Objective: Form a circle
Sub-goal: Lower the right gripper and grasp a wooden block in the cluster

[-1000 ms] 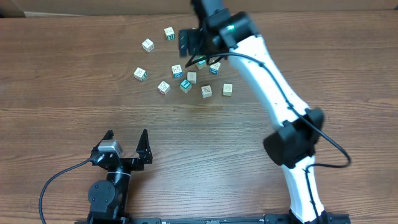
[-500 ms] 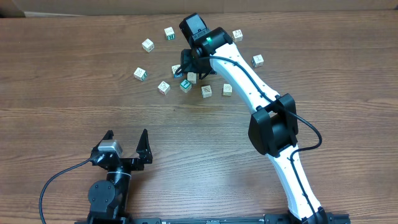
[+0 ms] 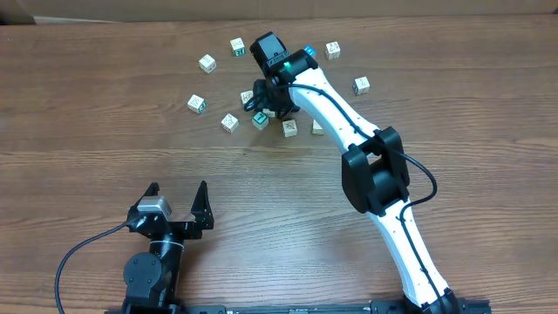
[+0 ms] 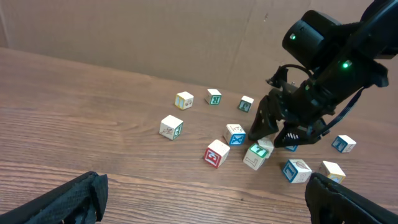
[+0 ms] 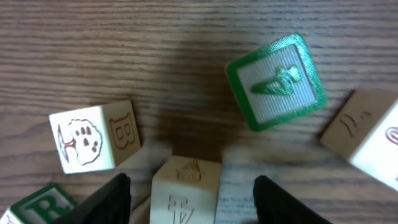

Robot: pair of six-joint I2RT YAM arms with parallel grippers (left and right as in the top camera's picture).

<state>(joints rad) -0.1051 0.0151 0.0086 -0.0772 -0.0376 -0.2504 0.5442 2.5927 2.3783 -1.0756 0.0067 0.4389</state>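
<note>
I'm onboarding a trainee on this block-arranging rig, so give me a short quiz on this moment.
1. True or false: the left gripper holds a cube.
2. The right gripper has its fingers: A) either side of the pale cube printed with a 4; B) clamped on two cubes; C) out of sight in every view.
3. Fill in: in the right wrist view, the green-bordered cube lies to the upper ____ of that pale cube.
Key: 1 false; 2 A; 3 right.

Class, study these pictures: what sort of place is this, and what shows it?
Probably a robotics lab bench: the right arm and left arm stand at a wood-grain table strewn with printed wooden blocks, with a cardboard wall behind.
</note>
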